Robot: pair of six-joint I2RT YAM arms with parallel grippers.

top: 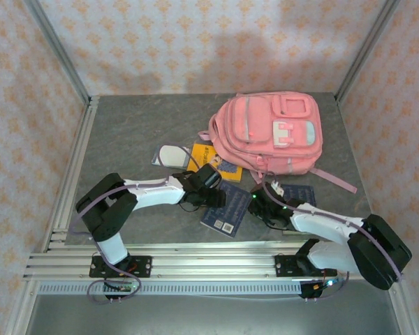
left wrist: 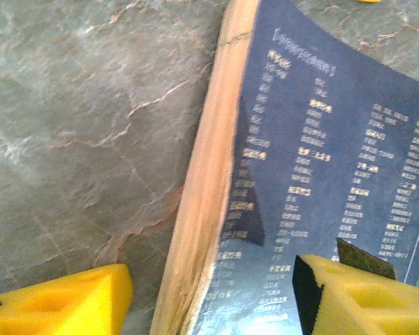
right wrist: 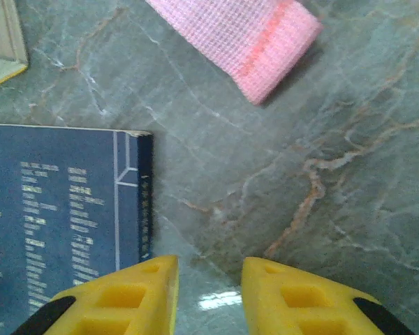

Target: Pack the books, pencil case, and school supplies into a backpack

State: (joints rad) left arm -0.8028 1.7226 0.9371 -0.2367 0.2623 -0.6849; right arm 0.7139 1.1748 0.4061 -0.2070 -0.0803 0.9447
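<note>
The pink backpack (top: pixel 269 132) lies flat at the back right of the table. A yellow book (top: pixel 216 159) pokes out from under its near left side. One navy book (top: pixel 227 213) lies in the middle, a second navy book (top: pixel 302 193) further right. My left gripper (top: pixel 213 192) is open, and in the left wrist view its fingers (left wrist: pixel 56 301) straddle the pale page edge of the navy book (left wrist: pixel 321 160), whose cover curves upward. My right gripper (right wrist: pixel 209 293) is open over bare table, beside the navy book's spine (right wrist: pixel 56 216).
A pale flat packet (top: pixel 169 155) lies left of the yellow book. A pink strap end (right wrist: pixel 237 35) rests on the table ahead of the right gripper, and another strap (top: pixel 332 179) trails from the backpack's near right. Metal rails (top: pixel 70 174) border the table.
</note>
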